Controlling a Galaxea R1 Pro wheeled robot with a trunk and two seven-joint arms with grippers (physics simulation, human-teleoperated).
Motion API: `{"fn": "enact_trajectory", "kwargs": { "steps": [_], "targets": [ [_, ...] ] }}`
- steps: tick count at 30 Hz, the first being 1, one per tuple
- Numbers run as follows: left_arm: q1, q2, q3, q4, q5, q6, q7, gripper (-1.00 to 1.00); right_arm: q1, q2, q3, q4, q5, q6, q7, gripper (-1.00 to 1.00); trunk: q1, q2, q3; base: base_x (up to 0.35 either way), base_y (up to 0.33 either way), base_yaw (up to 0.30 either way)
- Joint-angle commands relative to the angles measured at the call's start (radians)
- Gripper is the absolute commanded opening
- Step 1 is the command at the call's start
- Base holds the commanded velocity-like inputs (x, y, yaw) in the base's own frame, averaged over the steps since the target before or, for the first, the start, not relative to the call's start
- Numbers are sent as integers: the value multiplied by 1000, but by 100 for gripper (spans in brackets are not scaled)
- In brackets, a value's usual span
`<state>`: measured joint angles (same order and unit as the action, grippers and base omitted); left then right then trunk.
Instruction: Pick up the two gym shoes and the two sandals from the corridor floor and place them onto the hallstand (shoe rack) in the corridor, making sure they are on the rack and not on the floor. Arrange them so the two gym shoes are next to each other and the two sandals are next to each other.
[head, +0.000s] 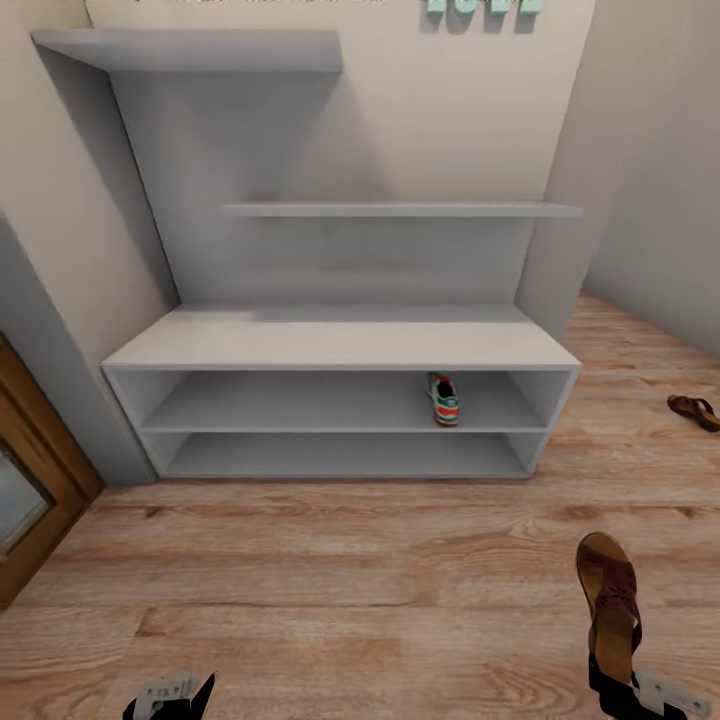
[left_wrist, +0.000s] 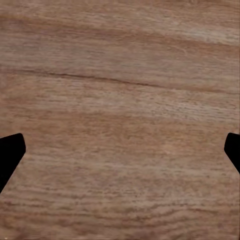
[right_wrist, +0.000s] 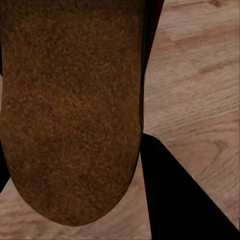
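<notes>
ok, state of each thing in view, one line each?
gym shoe: on the hallstand's upper open shelf, right part
hallstand: otherwise bare
held sandal: gripped in right gripper, off the floor
other sandal: on corridor floor, far right
left gripper: open, holding nothing

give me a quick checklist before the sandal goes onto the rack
1. Sandal held in the right hand: ok, it sticks out of the hand above the floor.
2. Rack in front of the robot: ok.
3. Free room on the upper open shelf: ok, one sneaker sits toward its right end.
4. Left hand free: ok, open over bare floor.
5. Second sandal located: ok, on the floor to the right of the rack.
6. Second sneaker located: cannot tell.
</notes>
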<state>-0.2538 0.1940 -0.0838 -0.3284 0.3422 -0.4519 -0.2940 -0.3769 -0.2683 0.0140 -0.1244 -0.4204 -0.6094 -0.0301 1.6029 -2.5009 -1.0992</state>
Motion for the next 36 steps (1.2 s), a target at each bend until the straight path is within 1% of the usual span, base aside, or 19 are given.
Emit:
{"fn": "enact_trajectory", "kwargs": {
  "steps": [1,17,23,33,36],
  "targets": [
    [-1,1,-8,2,11,-4,-2,100,-1,0,1,0,-3,-3,-2,-100,-1,0,-1,-182,276,0],
    [0,1,-8,2,12,-4,-2,100,-1,0,1,0,-3,-3,-1,-100,-1,0,-1,-193,261,0],
    [0,1,-8,1,12,-4,-9,100,-1,0,1,0,-3,-3,-1,-100,-1,0,-1,-5,310,0],
    [-1,0,-8,2,11,-3,-11,100,-1,0,1,0,-3,-3,-1,-100,-1,0,-1,89,332,0],
    [-1,1,-8,2,10,-3,-11,100,-1,0,1,1,-2,-3,-1,-100,-1,0,-1,32,141,0]
  ]
}}
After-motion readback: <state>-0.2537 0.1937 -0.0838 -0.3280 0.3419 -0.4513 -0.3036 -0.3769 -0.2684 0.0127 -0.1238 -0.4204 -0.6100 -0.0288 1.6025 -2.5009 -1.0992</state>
